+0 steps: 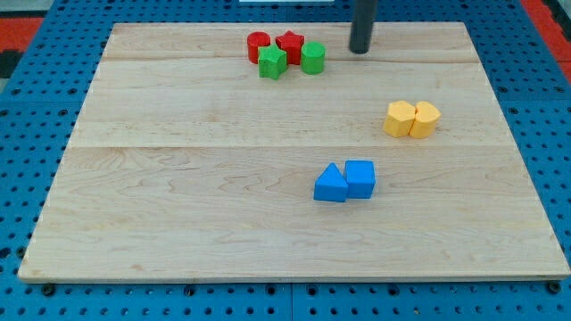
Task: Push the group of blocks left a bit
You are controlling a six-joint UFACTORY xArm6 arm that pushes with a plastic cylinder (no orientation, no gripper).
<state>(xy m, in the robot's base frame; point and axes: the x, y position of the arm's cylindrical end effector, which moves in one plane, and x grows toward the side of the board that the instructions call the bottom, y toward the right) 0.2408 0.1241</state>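
Observation:
A group of blocks sits near the view's top middle of the wooden board (pixel 178 196): a red cylinder (pixel 258 45), a red star (pixel 290 45), a green star (pixel 273 62) and a green cylinder (pixel 312 58), all close together or touching. My tip (pixel 359 50) stands on the board just to the right of this group, about a block's width from the green cylinder and not touching it. The rod rises out of the view's top.
Two yellow blocks (pixel 412 119) sit side by side at the view's right. A blue triangle (pixel 331 184) and a blue cube (pixel 360 177) touch each other below the middle. Blue pegboard (pixel 27 134) surrounds the board.

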